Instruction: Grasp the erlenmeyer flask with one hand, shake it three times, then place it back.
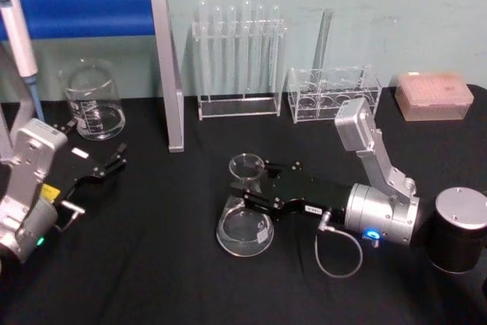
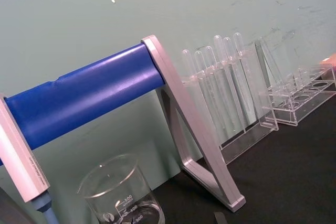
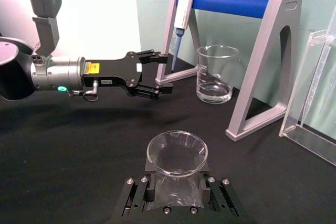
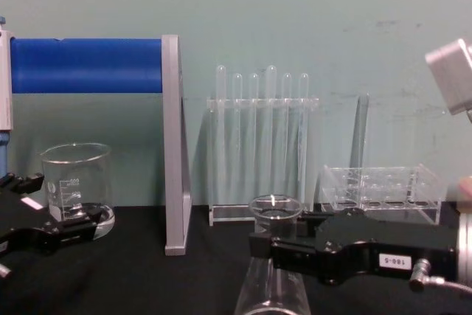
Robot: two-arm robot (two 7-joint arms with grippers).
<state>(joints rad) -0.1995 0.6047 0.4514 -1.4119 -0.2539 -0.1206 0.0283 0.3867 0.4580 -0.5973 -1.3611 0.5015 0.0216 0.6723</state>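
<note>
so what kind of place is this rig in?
Likely a chemistry lab bench or mock-up: test tube rack, glass beaker and a pipette stand on a black table. Right gripper grips the erlenmeyer flask by the neck; left gripper idles near the beaker.

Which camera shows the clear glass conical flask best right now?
Head view: the clear glass conical flask, rim to base, right gripper at its neck. Right wrist view looks into its mouth; chest view shows it side-on, base cut off. Left gripper idles at left.
</note>
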